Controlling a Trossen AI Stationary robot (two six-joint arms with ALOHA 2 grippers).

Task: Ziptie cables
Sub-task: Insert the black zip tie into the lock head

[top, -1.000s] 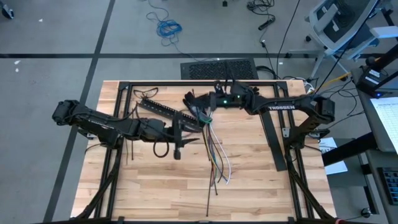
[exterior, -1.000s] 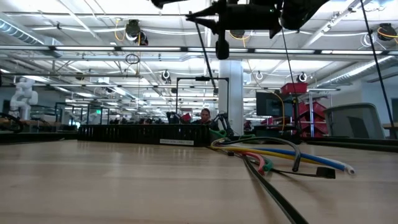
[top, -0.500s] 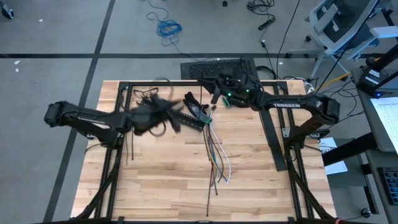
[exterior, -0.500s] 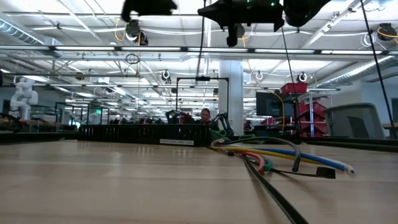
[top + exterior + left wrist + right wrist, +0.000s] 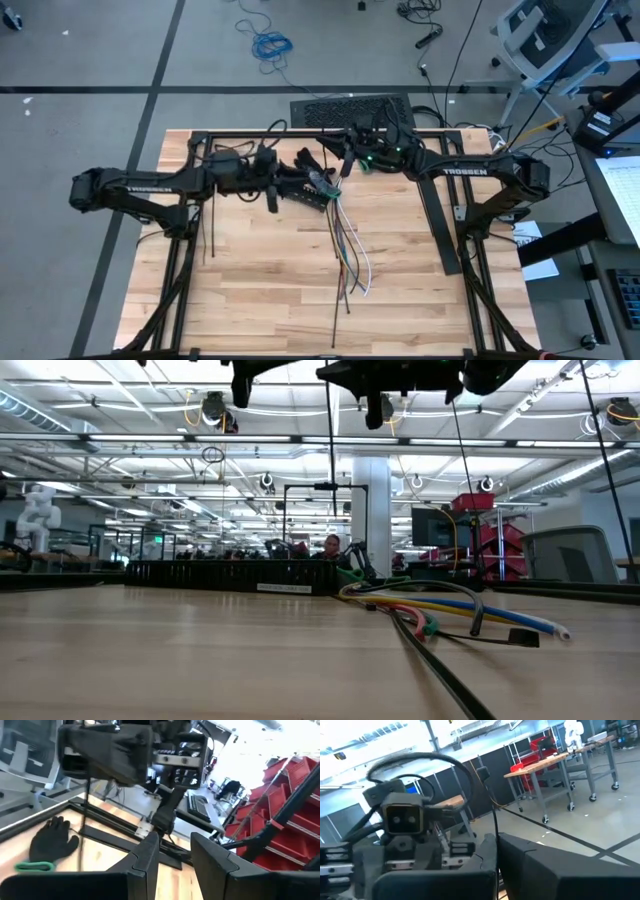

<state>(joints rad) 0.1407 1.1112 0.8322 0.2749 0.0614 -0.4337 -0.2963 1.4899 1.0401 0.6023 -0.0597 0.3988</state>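
R gripper [image 5: 343,160] is raised over the table's far edge w/ fingers pinched together on a ziptie [image 5: 330,420] that hangs straight down as a thin dark line; L gripper [image 5: 272,182] is raised facing it, fingers [image 5: 150,852] a little apart, nothing visibly between them. Cables [image 5: 345,240] lie fanned on the wood below, their far ends by the black slotted rail [image 5: 300,188], spare zipties [image 5: 337,300] beside them. To do the step well, I'd say: hold the strip still and plumb, L takes the free tail squarely before lowering to the bundle.
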